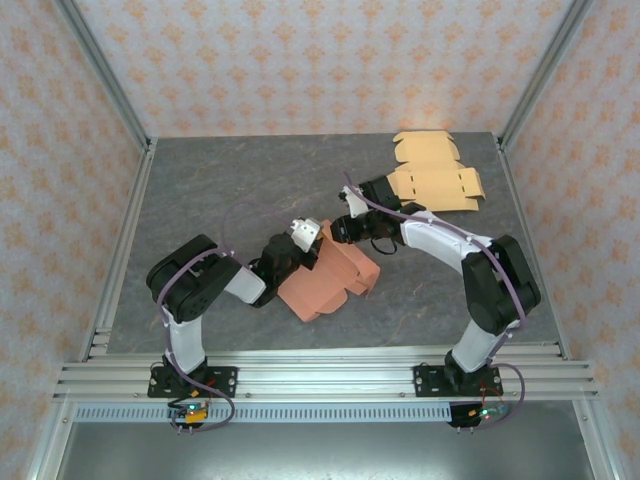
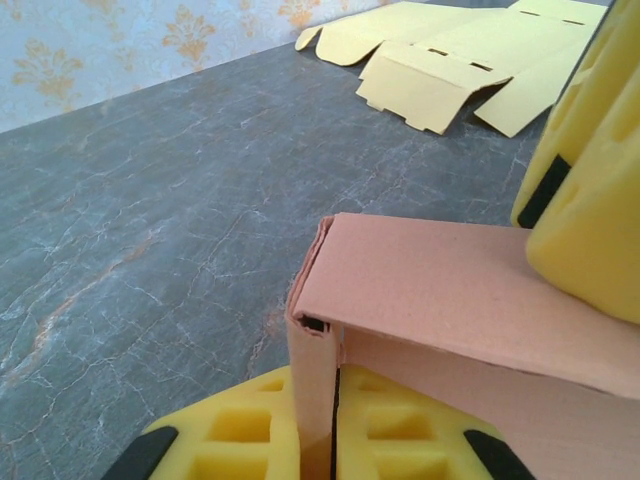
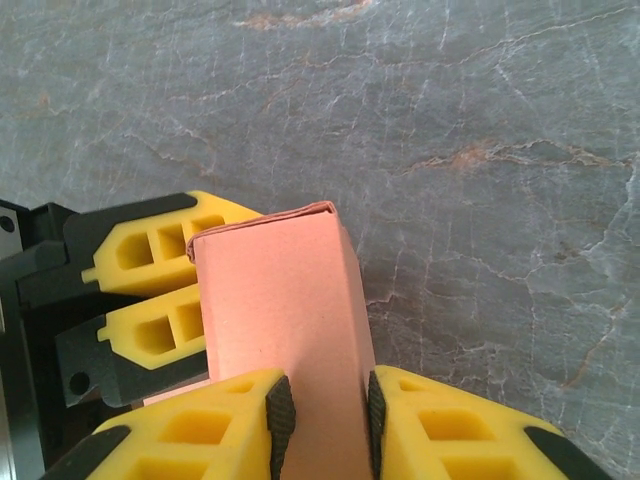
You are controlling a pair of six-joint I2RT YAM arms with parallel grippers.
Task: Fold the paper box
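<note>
Paper box (image 1: pixel 325 278) sits near the middle of the counter (image 1: pixel 200 200), a touch toward 6 o'clock in the top view, salmon-pink and partly folded up. Your left tool (image 2: pixel 333 425) is pinched together on a thin upright wall of it. In the left wrist view you can see the cardboard edge sandwiched right between the two yellow pads (image 2: pixel 190 437), with a folded panel coming off the top of that wall and running toward 3 o'clock. Your right tool (image 3: pixel 320 410) is part open at the box, not gripping it yet, one pad on each side of a pink panel that runs up toward 12 o'clock in its own wrist view. From the top camera the two tools are close together, yours on the left at the box's 10 o'clock side, the right one at about 1 o'clock. Way off at 1 o'clock on the counter, well apart from all that, a flat yellow box blank (image 1: pixel 435 175) lies unfolded
</note>
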